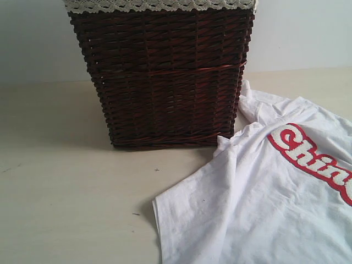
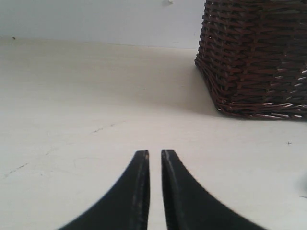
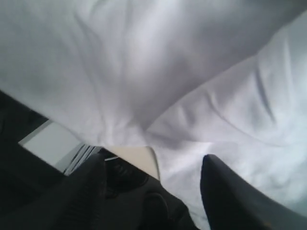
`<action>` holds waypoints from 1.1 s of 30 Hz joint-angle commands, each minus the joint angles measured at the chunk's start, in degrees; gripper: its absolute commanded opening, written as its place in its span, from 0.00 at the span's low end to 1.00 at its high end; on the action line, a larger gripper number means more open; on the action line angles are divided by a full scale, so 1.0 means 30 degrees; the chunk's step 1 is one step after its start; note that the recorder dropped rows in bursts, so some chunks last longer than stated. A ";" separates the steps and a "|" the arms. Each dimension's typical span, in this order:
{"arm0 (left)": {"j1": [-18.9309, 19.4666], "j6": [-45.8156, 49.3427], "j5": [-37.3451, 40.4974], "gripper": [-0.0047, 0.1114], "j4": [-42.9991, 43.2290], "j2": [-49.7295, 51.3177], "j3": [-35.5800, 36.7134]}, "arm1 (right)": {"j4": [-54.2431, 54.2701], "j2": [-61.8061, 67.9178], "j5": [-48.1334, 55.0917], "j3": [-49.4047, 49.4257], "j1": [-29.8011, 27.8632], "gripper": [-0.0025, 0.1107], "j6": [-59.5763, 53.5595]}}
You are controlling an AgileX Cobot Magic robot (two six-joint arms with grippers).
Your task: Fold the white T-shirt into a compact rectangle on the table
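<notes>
The white T-shirt (image 1: 258, 203) lies spread and wrinkled on the table (image 1: 66, 181) at the lower right, its red-outlined lettering (image 1: 308, 154) facing up. Neither gripper shows in the exterior view. My left gripper (image 2: 155, 152) hovers well above the bare table (image 2: 96, 96), its fingers nearly touching with nothing between them. In the right wrist view the T-shirt (image 3: 158, 62) fills most of the picture. My right gripper (image 3: 151, 156) stands about half open close over the shirt's edge, where a sliver of table (image 3: 136, 155) shows beside the cloth.
A tall dark brown wicker basket (image 1: 165, 77) with cream lace trim stands at the back middle, its corner touching the shirt. The same basket (image 2: 254, 57) sits ahead of the left gripper and to one side. A pale wall runs behind the table.
</notes>
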 commanded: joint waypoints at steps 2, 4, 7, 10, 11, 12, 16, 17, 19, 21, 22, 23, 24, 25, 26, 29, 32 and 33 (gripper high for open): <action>-0.0111 0.0035 -0.0085 0.14 0.0035 -0.0131 -0.0010 | 0.0750 -0.1225 -0.1785 0.0362 -0.0094 0.52 0.1366; -0.0111 0.0035 -0.0085 0.14 0.0035 -0.0131 -0.0010 | 0.1217 -0.1323 -0.1787 0.0362 -0.0094 0.52 0.1519; -0.0111 0.0035 -0.0085 0.14 0.0035 -0.0131 -0.0010 | 0.1519 -0.1323 -0.1358 0.0568 -0.0094 0.52 0.1663; -0.0111 0.0035 -0.0085 0.14 0.0035 -0.0131 -0.0010 | 0.1430 -0.1287 -0.0614 0.1009 -0.0094 0.52 0.1795; -0.0111 0.0035 -0.0085 0.14 0.0035 -0.0131 -0.0010 | 0.1430 -0.1287 -0.0584 0.1238 -0.0094 0.52 0.1850; -0.0111 0.0035 -0.0085 0.14 0.0035 -0.0131 -0.0010 | 0.1480 -0.1287 -0.0696 0.1412 -0.0094 0.52 0.1850; -0.0111 0.0035 -0.0085 0.14 0.0035 -0.0131 -0.0010 | 0.1900 -0.1245 -0.2155 0.1884 -0.0094 0.52 0.2233; -0.0111 0.0035 -0.0085 0.14 0.0035 -0.0131 -0.0010 | 0.1994 -0.1245 -0.2699 0.1921 -0.0094 0.52 0.2472; -0.0111 0.0035 -0.0085 0.14 0.0035 -0.0131 -0.0010 | 0.2095 -0.1245 -0.3597 0.1921 -0.0094 0.52 0.2721; -0.0111 0.0035 -0.0085 0.14 0.0035 -0.0131 -0.0010 | 0.2103 -0.1245 -0.4064 0.1921 -0.0094 0.51 0.2930; -0.0111 0.0035 -0.0085 0.14 0.0035 -0.0131 -0.0010 | 0.2103 -0.1166 -0.4153 0.1921 -0.0094 0.51 0.2965; -0.0111 0.0035 -0.0085 0.14 0.0035 -0.0131 -0.0010 | 0.2103 -0.1076 -0.4153 0.1921 -0.0094 0.50 0.2965; -0.0111 0.0035 -0.0085 0.14 0.0035 -0.0131 -0.0010 | 0.2103 -0.0951 -0.4153 0.1927 -0.0094 0.50 0.2965; -0.0111 0.0035 -0.0085 0.14 0.0035 -0.0131 -0.0010 | 0.2103 -0.0713 -0.4068 0.1998 -0.0094 0.50 0.2965; -0.0111 0.0035 -0.0085 0.14 0.0035 -0.0131 -0.0010 | 0.2103 -0.0549 -0.4068 0.2032 -0.0094 0.49 0.2965; -0.0111 0.0035 -0.0085 0.14 0.0035 -0.0131 -0.0010 | 0.2175 0.0014 -0.4068 0.2080 -0.0094 0.49 0.3087; -0.0111 0.0035 -0.0085 0.14 0.0035 -0.0131 -0.0010 | 0.2600 0.0182 -0.4232 0.2080 -0.0094 0.46 0.3201; -0.0111 0.0035 -0.0085 0.14 0.0035 -0.0131 -0.0010 | 0.2619 0.0182 -0.4287 0.2080 -0.0094 0.42 0.3303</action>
